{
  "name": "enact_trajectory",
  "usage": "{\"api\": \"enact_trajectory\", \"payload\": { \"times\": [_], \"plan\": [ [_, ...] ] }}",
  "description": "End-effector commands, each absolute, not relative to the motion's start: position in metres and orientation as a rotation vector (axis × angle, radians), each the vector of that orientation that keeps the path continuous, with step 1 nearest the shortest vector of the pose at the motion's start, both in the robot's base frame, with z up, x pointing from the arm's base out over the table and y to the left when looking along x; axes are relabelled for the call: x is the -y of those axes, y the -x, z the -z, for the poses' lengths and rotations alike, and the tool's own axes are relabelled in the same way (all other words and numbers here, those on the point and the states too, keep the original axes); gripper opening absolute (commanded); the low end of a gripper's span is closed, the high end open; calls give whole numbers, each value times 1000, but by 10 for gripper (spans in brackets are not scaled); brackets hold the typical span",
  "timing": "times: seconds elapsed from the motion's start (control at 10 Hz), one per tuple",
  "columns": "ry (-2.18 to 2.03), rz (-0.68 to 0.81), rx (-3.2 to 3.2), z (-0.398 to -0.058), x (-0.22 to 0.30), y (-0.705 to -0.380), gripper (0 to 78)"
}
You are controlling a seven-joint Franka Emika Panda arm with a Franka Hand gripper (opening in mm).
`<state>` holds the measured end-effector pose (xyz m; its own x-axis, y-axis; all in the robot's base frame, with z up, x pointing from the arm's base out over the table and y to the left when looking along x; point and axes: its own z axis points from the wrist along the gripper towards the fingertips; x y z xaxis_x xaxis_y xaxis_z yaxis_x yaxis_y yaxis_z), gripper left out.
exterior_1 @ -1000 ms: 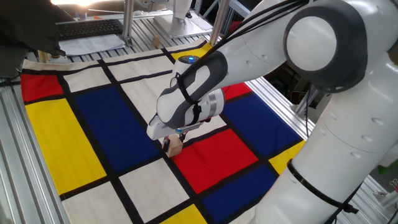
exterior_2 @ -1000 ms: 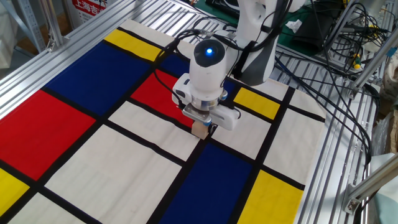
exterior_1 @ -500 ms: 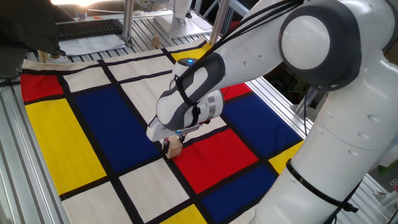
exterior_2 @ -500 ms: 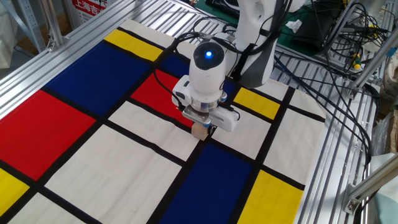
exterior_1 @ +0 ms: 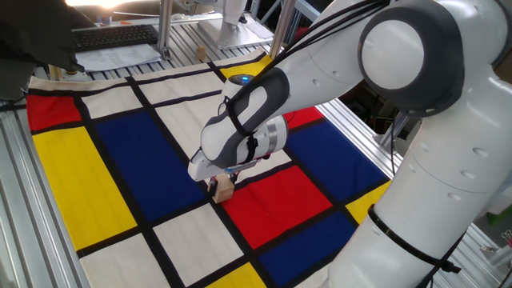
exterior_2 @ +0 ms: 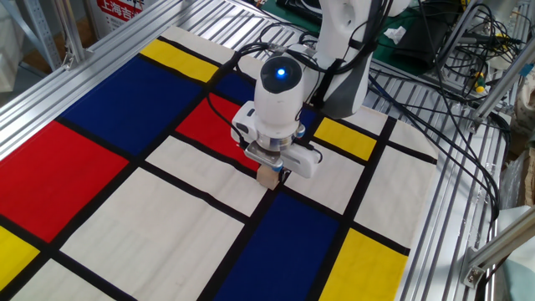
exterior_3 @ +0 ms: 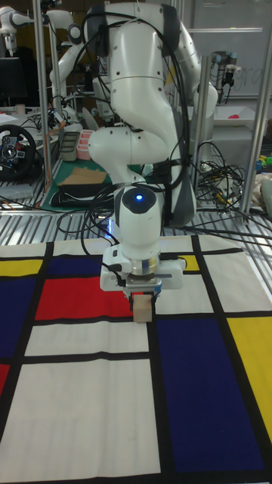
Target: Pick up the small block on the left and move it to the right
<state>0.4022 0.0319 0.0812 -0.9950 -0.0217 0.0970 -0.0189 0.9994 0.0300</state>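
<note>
The small block (exterior_1: 225,189) is a light tan wooden cube, held at the tips of my gripper (exterior_1: 220,184). It is low over the checkered cloth, where a red patch meets white and blue ones. The other fixed view shows the small block (exterior_2: 268,175) under the white gripper (exterior_2: 269,167), over a black line. In the tall fixed view the small block (exterior_3: 143,308) sits between the fingers of the gripper (exterior_3: 143,297), which are shut on it. Whether it touches the cloth I cannot tell.
The cloth (exterior_2: 125,209) of red, blue, yellow and white patches covers the table. Aluminium rails (exterior_2: 456,201) frame it. A keyboard (exterior_1: 112,36) lies beyond the far edge. Cables (exterior_2: 468,75) hang near the arm's base (exterior_2: 343,50).
The arm has shifted very slightly over the last second. The block stays in the gripper at almost the same spot.
</note>
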Motion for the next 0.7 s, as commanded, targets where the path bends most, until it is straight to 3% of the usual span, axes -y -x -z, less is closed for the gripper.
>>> {"api": "enact_trajectory", "payload": {
  "times": [0.1, 0.7],
  "plan": [
    [-37, 43, 3051, -83, -32, -404, 11],
    [-22, 41, 3069, -83, -32, -404, 11]
  ]
}}
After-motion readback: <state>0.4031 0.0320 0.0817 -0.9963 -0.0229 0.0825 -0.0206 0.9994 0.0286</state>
